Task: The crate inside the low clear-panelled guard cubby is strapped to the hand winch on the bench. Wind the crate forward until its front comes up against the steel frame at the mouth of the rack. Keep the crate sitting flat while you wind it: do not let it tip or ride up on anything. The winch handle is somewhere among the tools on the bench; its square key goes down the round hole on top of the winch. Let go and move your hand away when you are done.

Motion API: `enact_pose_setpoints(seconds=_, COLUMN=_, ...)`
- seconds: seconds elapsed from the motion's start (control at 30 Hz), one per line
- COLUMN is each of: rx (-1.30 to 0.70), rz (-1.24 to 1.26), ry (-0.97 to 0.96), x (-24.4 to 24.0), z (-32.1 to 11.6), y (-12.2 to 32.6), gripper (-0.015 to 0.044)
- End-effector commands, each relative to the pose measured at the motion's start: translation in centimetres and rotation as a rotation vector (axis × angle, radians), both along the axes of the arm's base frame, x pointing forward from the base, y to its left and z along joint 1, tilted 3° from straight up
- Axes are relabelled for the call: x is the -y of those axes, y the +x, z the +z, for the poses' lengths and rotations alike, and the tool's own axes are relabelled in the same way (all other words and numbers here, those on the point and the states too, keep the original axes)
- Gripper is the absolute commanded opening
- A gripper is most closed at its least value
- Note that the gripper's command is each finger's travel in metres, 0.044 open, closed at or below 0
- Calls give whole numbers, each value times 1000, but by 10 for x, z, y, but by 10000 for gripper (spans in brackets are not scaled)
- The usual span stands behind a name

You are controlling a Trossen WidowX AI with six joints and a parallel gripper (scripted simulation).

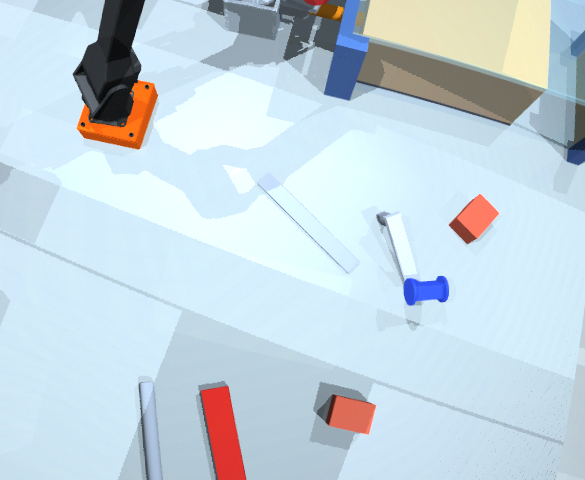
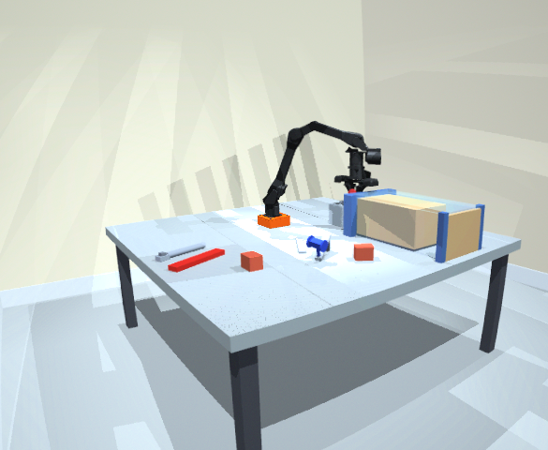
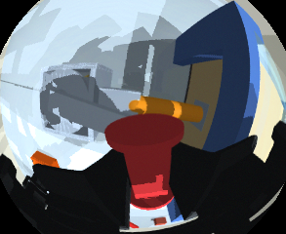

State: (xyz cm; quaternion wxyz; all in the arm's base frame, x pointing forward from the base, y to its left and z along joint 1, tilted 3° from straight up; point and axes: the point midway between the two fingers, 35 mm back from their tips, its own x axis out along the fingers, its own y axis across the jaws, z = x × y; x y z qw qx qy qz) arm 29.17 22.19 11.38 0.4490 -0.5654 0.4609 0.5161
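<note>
Base first — a square orange block (image 1: 147,93) (image 2: 274,221) (image 3: 45,158) — carries the black jointed arm (image 1: 119,25) (image 2: 286,159), arched rightward with its wrist pointing down. Grey boxy winch (image 1: 251,20) (image 2: 335,214) (image 3: 101,75) is cut off above and partly shadowed. The gripper (image 2: 352,189) (image 3: 143,139) is closed narrowly on a flared red knob (image 1: 315,1) (image 2: 351,191) (image 3: 144,132). Rightmost, the tan box-shaped crate (image 1: 452,31) (image 2: 394,217) (image 3: 198,83) sits flat inside the blue-posted clear cubby (image 1: 346,67) (image 2: 349,215) (image 3: 240,73); front contact is unclear.

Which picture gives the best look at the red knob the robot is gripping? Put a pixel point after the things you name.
The wrist view: the red knob (image 1: 315,1) (image 2: 351,191) (image 3: 149,146) looms large between the gripper's (image 2: 353,187) (image 3: 151,187) fingers. The top view catches only a sliver at its edge; the exterior view shows a small red patch.
</note>
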Motion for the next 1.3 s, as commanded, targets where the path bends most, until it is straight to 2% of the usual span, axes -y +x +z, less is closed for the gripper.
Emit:
enact_pose_setpoints(seconds=0.0, rx=8, rz=9, ry=24, x=-17, z=0, y=2, gripper=0)
enact_pose_setpoints(seconds=1.27, rx=7, rz=9, ry=28, x=-63, z=-2, y=-6, gripper=0)
